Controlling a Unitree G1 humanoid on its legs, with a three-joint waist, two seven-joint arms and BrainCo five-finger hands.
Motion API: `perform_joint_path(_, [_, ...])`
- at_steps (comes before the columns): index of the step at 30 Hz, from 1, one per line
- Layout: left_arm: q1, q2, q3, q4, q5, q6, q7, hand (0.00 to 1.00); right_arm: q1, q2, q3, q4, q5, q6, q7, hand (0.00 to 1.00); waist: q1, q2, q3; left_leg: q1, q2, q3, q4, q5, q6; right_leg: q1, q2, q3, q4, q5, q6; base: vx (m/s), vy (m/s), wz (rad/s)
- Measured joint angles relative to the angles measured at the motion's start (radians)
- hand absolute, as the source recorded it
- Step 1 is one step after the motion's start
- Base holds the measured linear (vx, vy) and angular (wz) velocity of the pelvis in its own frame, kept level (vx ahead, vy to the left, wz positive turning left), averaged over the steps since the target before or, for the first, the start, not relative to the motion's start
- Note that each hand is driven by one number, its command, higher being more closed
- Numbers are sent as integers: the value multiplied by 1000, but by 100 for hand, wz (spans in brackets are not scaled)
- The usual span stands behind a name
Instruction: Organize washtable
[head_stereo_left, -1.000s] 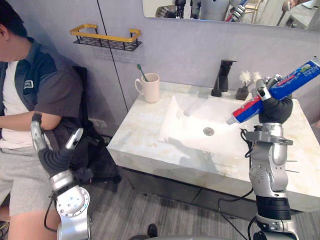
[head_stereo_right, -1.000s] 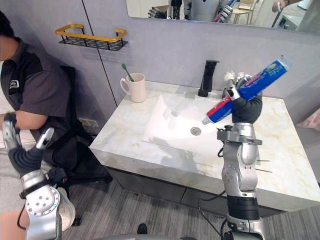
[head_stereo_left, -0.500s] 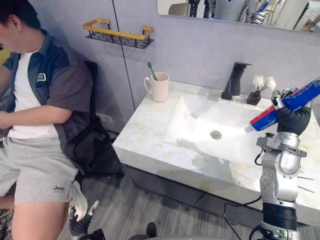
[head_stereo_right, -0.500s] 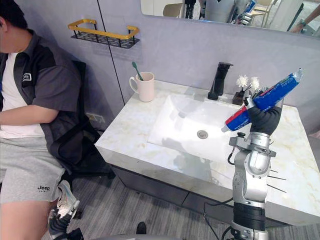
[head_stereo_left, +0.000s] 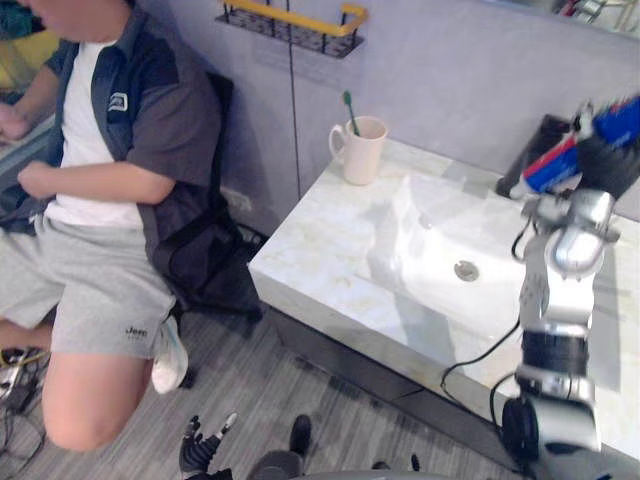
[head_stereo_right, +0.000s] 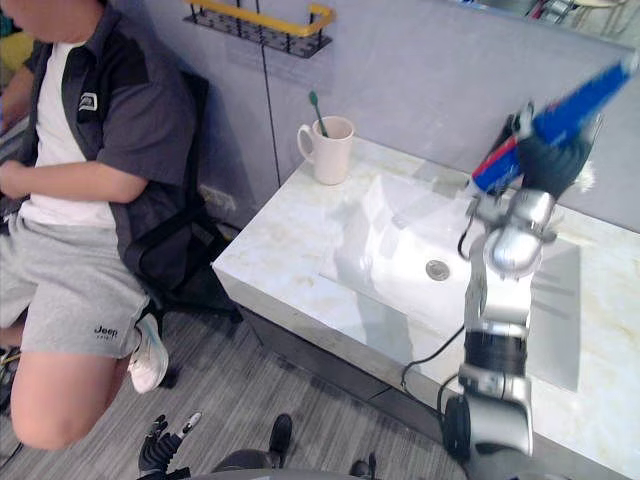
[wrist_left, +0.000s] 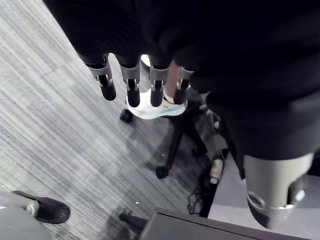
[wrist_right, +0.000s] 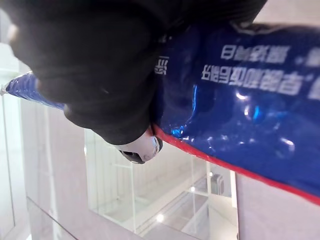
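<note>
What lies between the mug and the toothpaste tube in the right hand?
The sink basin with its drain, seen in both eye views, between mug and toothpaste tube.

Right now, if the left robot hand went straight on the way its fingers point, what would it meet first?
Likely the person's white shoe, seen just past the fingertips of the left robot hand, by the chair base on the grey floor; depth is unclear.

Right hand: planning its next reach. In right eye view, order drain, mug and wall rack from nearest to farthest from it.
1. Drain, in the basin below the right hand holding the toothpaste tube.
2. Mug, counter's back left.
3. Wall rack, higher, farther left.
</note>
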Motion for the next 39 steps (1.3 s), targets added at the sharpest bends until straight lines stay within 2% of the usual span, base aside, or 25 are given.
perform_joint_path(1, [0, 8, -7, 2, 0, -2, 0, 0, -105, -37, 43, 76, -7, 6, -18, 100, 5, 1, 33, -5, 1, -5, 0, 1, -1, -2, 2, -6, -1, 0, 0, 4, -25, 19])
perform_joint_path(3, [-7, 9, -11, 6, -1, -4, 0, 0, -203, -94, 92, 155, -24, 14, -27, 100, 28, 3, 48, -30, 1, -14, 0, 5, -1, -22, 3, -16, -2, 0, 0, 6, -17, 15])
perform_joint_path(6, [-23, 15, -19, 8, -2, -9, 1, 0, -293, -117, 129, 233, -30, 34, -44, 100, 40, 3, 77, -38, 0, -30, 1, 8, -5, -22, 6, -30, -3, 0, 0, 19, -9, 16])
perform_joint_path(8, [-36, 19, -44, 14, -12, -16, 1, 0, -370, -140, 168, 296, -29, 39, -48, 100, 57, 6, 96, -54, 0, -35, 1, 11, -8, -34, 7, -36, -9, 0, 0, -2, -5, 7])
perform_joint_path(10, [-44, 19, -48, 15, -21, -23, 0, 0, -413, -150, 187, 320, -29, 44, -51, 100, 59, 7, 112, -66, -2, -53, 1, 15, -8, -34, 9, -57, -16, 0, 0, 4, -3, 20])
perform_joint_path(13, [-45, 19, -63, 17, -36, -26, 1, 0, -461, -171, 227, 359, -29, 46, -51, 100, 81, 10, 126, -83, -3, -60, 1, 15, -8, -47, 10, -66, -18, 0, 0, 3, 3, 11])
perform_joint_path(18, [-48, 20, -82, 20, -43, -31, 0, 0, -519, -173, 245, 424, -20, 55, -49, 100, 94, 20, 157, -98, -7, -83, 1, 20, -11, -51, 12, -88, -20, -1, 0, 11, 14, 14])
perform_joint_path(20, [-63, 20, -91, 40, -47, -38, 1, 0, -528, -174, 245, 426, -18, 55, -51, 100, 112, 31, 169, -105, -11, -89, 1, 20, -10, -52, 10, -97, -25, -1, 0, 4, 27, 10])
perform_joint_path(24, [-76, 30, -109, 49, -50, -48, 1, 0, -529, -173, 245, 426, -8, 55, -65, 100, 119, 37, 177, -125, -16, -112, 1, 23, -12, -58, 12, -122, -33, -1, 0, 18, 21, 18])
perform_joint_path(27, [-86, 31, -121, 48, -59, -50, 0, 0, -532, -173, 244, 426, -3, 55, -71, 100, 136, 45, 200, -128, -17, -117, 2, 24, -12, -60, 12, -135, -34, -1, 0, 4, 15, 3])
perform_joint_path(32, [-86, 32, -124, 45, -60, -50, 0, 0, -532, -172, 244, 426, -1, 55, -71, 100, 139, 49, 218, -141, -19, -133, 2, 27, -18, -66, 14, -143, -33, -3, 0, 5, 23, 10])
perform_joint_path(33, [-86, 33, -127, 44, -61, -50, 0, 0, -532, -171, 244, 426, -1, 55, -71, 0, 139, 50, 224, -142, -19, -134, 2, 27, -18, -66, 15, -144, -33, -5, 0, -8, 25, 3])
perform_joint_path(39, [-86, 42, -145, 44, -78, -50, 1, 0, -523, -163, 244, 427, -1, 55, -71, 0, 138, 56, 230, -143, -19, -137, 2, 28, -18, -67, 15, -146, -32, -10, -3, -1, 5, 0])
